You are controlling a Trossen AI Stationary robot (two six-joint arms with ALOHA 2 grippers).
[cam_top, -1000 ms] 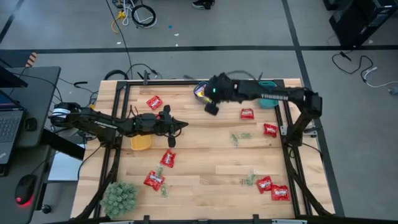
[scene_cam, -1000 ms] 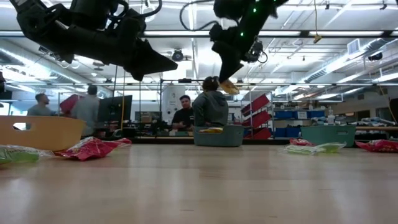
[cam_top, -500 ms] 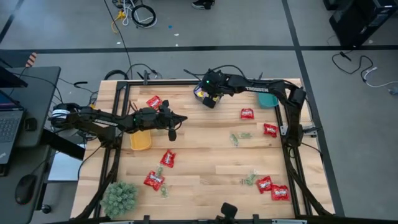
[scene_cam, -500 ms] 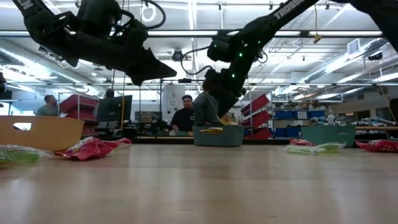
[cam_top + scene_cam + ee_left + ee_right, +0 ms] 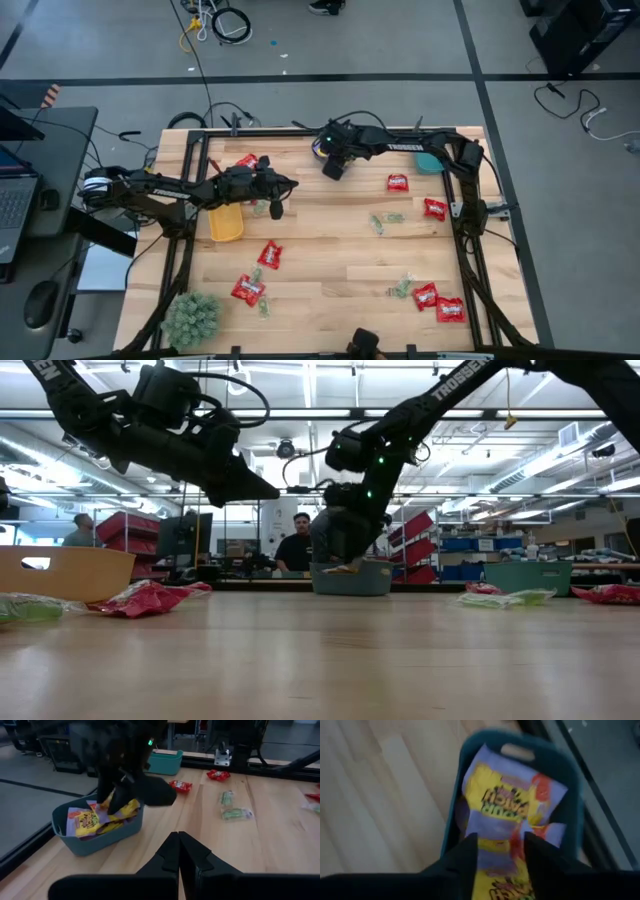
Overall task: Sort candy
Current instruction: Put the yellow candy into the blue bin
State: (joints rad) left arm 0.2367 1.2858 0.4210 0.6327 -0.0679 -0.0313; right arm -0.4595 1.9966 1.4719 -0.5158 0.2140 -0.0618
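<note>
High view: our right gripper, fingers parted, hovers over the teal plastic bin of yellow-and-purple wrapped candy packets, while our closed left gripper waits at nine o'clock.

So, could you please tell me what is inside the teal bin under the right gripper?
The teal bin holds yellow-and-purple candy packets. The right gripper covers part of the pile, so deeper contents are hidden.

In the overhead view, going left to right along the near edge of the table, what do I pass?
Green plant ball → red packet → green candy → two red packets.
</note>
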